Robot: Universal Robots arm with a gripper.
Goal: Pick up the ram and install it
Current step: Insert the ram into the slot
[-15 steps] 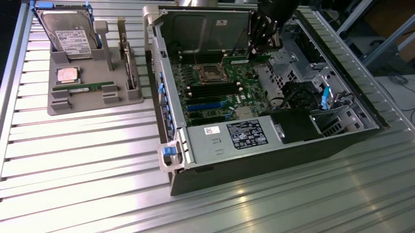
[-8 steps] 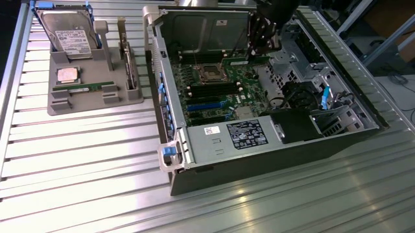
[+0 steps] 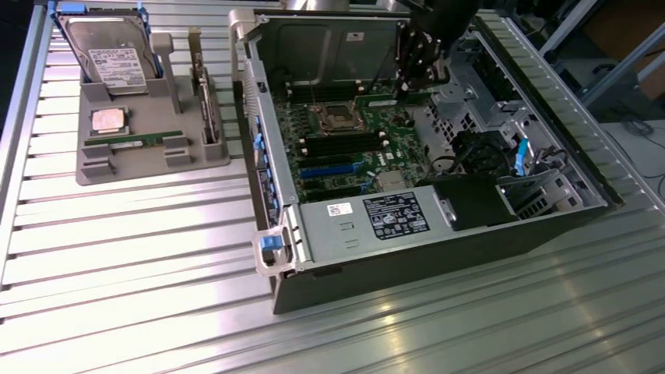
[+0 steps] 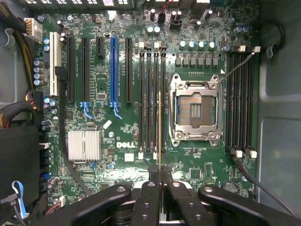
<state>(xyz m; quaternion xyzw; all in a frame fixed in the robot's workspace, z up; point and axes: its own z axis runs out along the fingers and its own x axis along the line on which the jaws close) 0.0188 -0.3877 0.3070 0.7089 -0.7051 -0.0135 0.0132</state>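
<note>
Between the blue expansion slot and the processor socket lies the bank of memory slots. The ram hangs edge-on over the lanes nearest the socket, pinched by the gripper, whose fingers are pressed together on it. Seating it well should mean keeping its edge parallel to one lane and level, so neither end enters first.
</note>
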